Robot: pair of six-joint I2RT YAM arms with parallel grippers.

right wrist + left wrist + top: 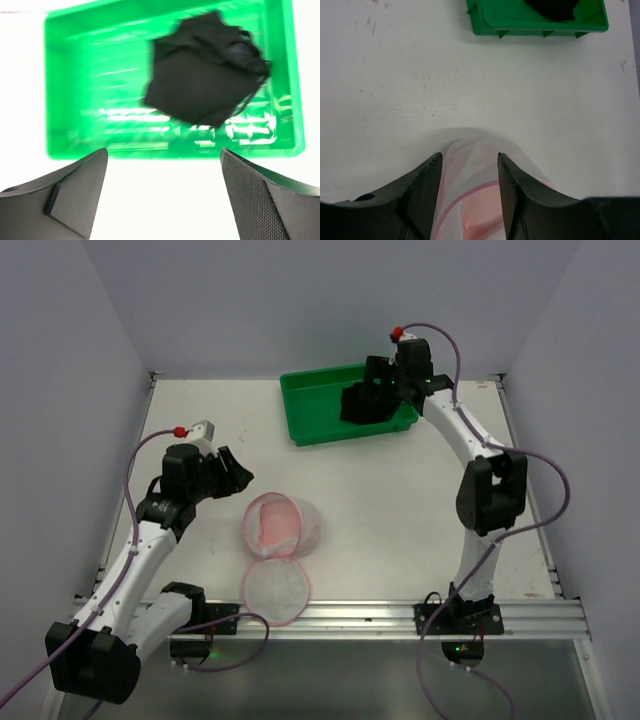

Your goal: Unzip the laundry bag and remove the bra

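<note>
1. The laundry bag [281, 524] lies unzipped on the worktop [400, 510].
2. The black bra [202, 70] lies in the green tray [75, 100].
3. Left jaws are spread at the bag's edge; right jaws are spread above the tray.

We saw bright, even, diffuse light from overhead in all three views. On the bench [400, 510] the arms cast only soft, faint shadows, and the walls leaned outward at the edges of the top view. In the right wrist view the bra [200, 85] and the tray [70, 75] were smeared by blur, white glare streaked the tray floor, and the bench was blown out. The left wrist view was sharp on the bench's grain. There the left end effector [469, 162] stood near-black, and a pale shadow lay ahead of the bag [470, 200].
</note>
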